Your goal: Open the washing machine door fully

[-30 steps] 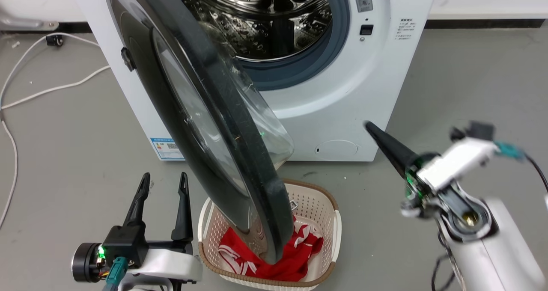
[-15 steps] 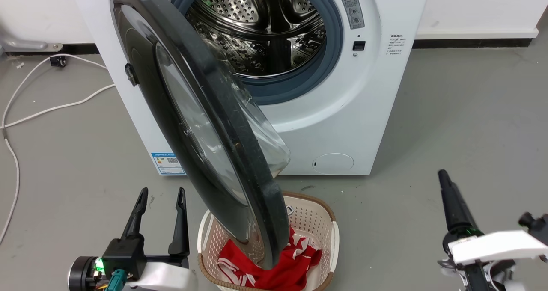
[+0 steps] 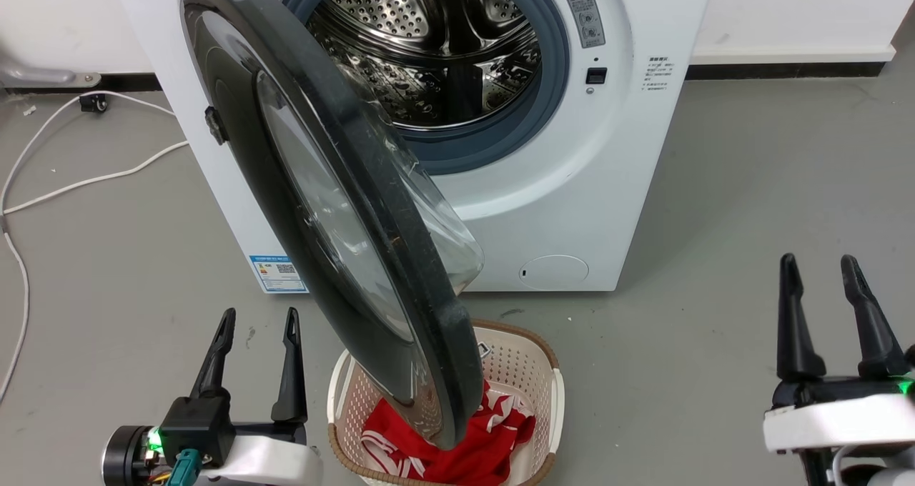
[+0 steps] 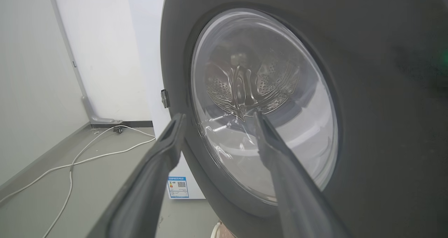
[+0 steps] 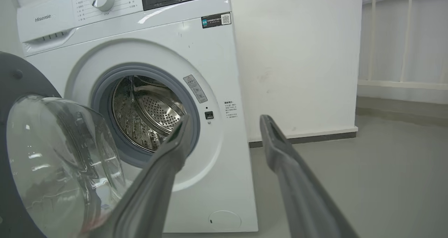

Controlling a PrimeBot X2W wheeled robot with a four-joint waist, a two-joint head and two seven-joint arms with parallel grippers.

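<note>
Bare test room: washing machine [image 3: 572,186] on grey floor [image 3: 750,186], loose cable [image 3: 100,177].

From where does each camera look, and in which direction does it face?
Head: on the robot's head, facing forward and down at the machine, door and basket; left claw and right claw show low.
Left wrist: on the left arm, low, facing the door's outer face; own fingers show.
Right wrist: on the right arm, facing the drum and the door's inner glass; own fingers show.
All three share the door.
</note>
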